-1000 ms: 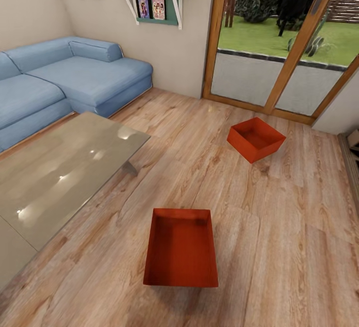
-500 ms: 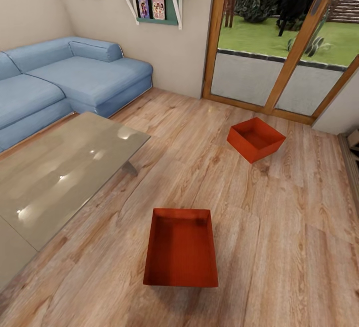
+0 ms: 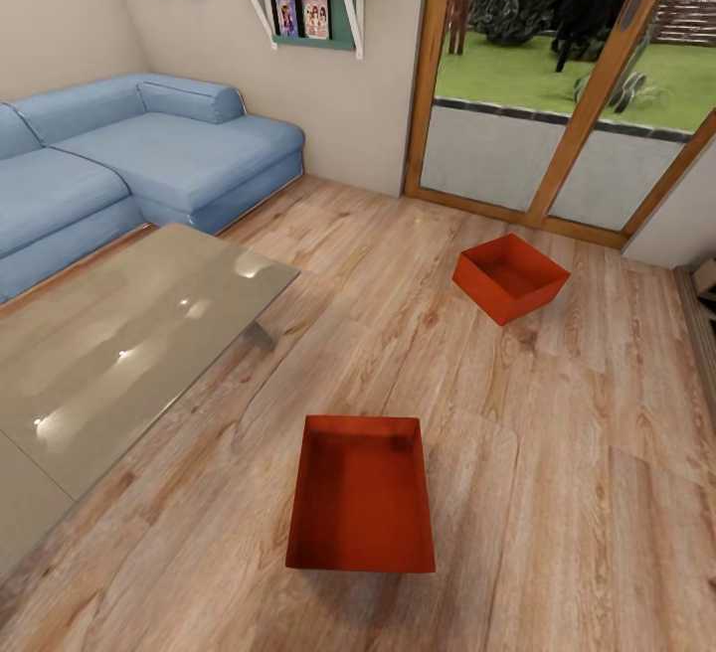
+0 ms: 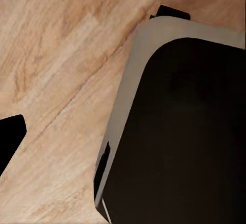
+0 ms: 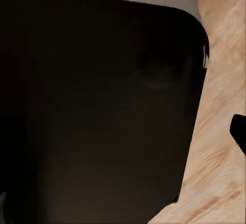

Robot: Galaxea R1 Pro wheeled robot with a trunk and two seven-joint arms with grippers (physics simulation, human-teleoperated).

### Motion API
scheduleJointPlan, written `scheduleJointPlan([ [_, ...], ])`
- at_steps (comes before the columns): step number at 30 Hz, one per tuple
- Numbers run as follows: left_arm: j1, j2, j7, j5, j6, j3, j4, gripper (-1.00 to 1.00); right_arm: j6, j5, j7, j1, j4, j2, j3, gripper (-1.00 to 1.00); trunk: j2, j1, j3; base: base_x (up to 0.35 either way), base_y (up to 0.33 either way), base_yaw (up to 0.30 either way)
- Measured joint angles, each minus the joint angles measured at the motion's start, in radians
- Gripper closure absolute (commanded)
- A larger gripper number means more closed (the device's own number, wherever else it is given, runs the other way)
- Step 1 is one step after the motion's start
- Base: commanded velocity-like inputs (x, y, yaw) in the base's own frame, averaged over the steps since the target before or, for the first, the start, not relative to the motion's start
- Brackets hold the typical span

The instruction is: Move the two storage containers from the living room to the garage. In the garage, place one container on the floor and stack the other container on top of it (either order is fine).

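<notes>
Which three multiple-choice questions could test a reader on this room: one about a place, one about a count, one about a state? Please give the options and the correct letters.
1. Where does the farther bin stand?
A. on the glass table
B. on the wood floor near the glass doors
C. on the sofa

2. How many orange-red bins are in the head view?
A. one
B. two
C. three

3. What is the state of the nearer bin?
A. open on top and empty, on the floor
B. closed with a lid
C. stacked on the other bin

Answers:
1. B: it sits on the wood floor just before the glass doors, apart from the glass table and the sofa.
2. B: one near, one farther away.
3. A: its bare inside shows, no lid, and the two bins stand apart.
</notes>
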Motion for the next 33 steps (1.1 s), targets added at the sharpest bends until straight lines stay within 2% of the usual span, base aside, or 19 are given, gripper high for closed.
scheduleJointPlan([
  [4, -0.004, 0.028, 0.016, -0.002, 0.012, 0.002, -0.085, -1.0, 0.024, -0.003, -0.012, -0.022, -0.04, 0.0, -0.002, -1.0, 0.0, 0.0, 0.0, 0.0, 0.0, 0.0],
  [7, -0.052, 0.05, 0.067, -0.003, 0.067, 0.001, -0.123, -1.0, 0.033, -0.006, -0.035, -0.103, -0.053, -0.002, -0.013, -1.0, 0.0, 0.0, 0.0, 0.0, 0.0, 0.0],
  [8, -0.104, 0.058, 0.091, -0.004, 0.115, 0.0, -0.13, -1.0, 0.026, -0.006, -0.052, -0.145, -0.055, -0.015, -0.033, -1.0, 0.0, 0.0, 0.0, 0.0, 0.0, 0.0],
  [9, -0.13, 0.059, 0.095, -0.004, 0.129, 0.0, -0.131, -1.0, 0.025, -0.007, -0.056, -0.156, -0.057, -0.024, -0.04, -1.0, 0.0, 0.0, 0.0, 0.0, 0.0, 0.0],
  [11, -0.203, 0.061, 0.103, -0.006, 0.174, 0.0, -0.127, -1.0, 0.023, -0.006, -0.068, -0.195, -0.062, -0.068, -0.063, -1.0, 0.0, 0.0, 0.0, 0.0, 0.0, 0.0],
  [12, -0.228, 0.061, 0.105, -0.007, 0.186, 0.0, -0.125, -1.0, 0.022, -0.007, -0.071, -0.213, -0.061, -0.079, -0.069, -1.0, 0.0, 0.0, 0.0, 0.0, 0.0, 0.0],
  [13, -0.293, 0.063, 0.128, -0.009, 0.242, 0.0, -0.117, -1.0, 0.005, -0.009, -0.099, -0.28, -0.037, -0.112, -0.117, -1.0, 0.0, 0.0, 0.0, 0.0, 0.0, 0.0],
  [14, -0.409, 0.061, 0.148, -0.01, 0.249, -0.001, -0.116, -1.0, -0.012, -0.008, -0.115, -0.406, -0.024, -0.115, -0.127, -1.0, 0.0, 0.0, 0.0, 0.0, 0.0, 0.0],
  [15, -0.451, 0.058, 0.171, -0.009, 0.254, -0.002, -0.114, -1.0, -0.033, -0.007, -0.133, -0.466, -0.011, -0.112, -0.133, -1.0, 0.0, 0.0, 0.0, 0.0, 0.0, 0.0],
  [16, -0.521, 0.022, 0.216, -0.007, 0.261, -0.005, -0.093, -1.0, -0.092, -0.01, -0.185, -0.535, 0.013, -0.102, -0.142, -1.0, 0.0, 0.0, 0.0, 0.0, 0.0, 0.0],
  [17, -0.607, -0.01, 0.224, -0.01, 0.261, -0.008, -0.076, -1.0, -0.105, -0.01, -0.196, -0.553, 0.014, -0.084, -0.143, -1.0, 0.0, 0.0, 0.0, 0.0, 0.0, 0.0],
  [18, -0.622, -0.037, 0.228, -0.01, 0.262, -0.009, -0.058, -1.0, -0.114, -0.01, -0.201, -0.564, 0.011, -0.063, -0.144, -1.0, 0.0, 0.0, 0.0, 0.0, 0.0, 0.0],
  [19, -0.677, -0.093, 0.232, -0.032, 0.257, -0.014, -0.028, -1.0, -0.14, -0.008, -0.207, -0.577, 0.006, -0.013, -0.143, -1.0, 0.0, 0.0, 0.0, 0.0, 0.0, 0.0],
  [20, -0.7, -0.145, 0.234, -0.063, 0.25, -0.016, -0.021, -1.0, -0.153, -0.009, -0.207, -0.58, 0.004, 0.016, -0.144, -1.0, 0.0, 0.0, 0.0, 0.0, 0.0, 0.0],
  [24, -0.714, -0.193, 0.236, -0.156, 0.23, -0.015, -0.011, -1.0, -0.183, -0.01, -0.203, -0.583, 0.003, 0.049, -0.146, -1.0, 0.0, 0.0, 0.0, 0.0, 0.0, 0.0],
  [26, -0.717, -0.212, 0.237, -0.197, 0.182, -0.014, -0.004, -1.0, -0.2, -0.003, -0.207, -0.583, 0.004, 0.095, -0.141, -1.0, 0.0, 0.0, 0.0, 0.0, 0.0, 0.0],
  [28, -0.718, -0.223, 0.237, -0.212, 0.157, -0.014, 0.006, -1.0, -0.207, 0.001, -0.209, -0.583, 0.005, 0.127, -0.137, -1.0, 0.0, 0.0, 0.0, 0.0, 0.0, 0.0],
  [32, -0.719, -0.234, 0.234, -0.222, 0.14, -0.015, 0.025, -1.0, -0.213, 0.004, -0.201, -0.583, 0.006, 0.148, -0.134, -1.0, 0.0, 0.0, 0.0, 0.0, 0.0, 0.0],
  [33, -0.719, -0.241, 0.229, -0.228, 0.135, -0.027, 0.036, -1.0, -0.212, 0.006, -0.198, -0.583, 0.008, 0.153, -0.131, -1.0, 0.0, 0.0, 0.0, 0.0, 0.0, 0.0],
])
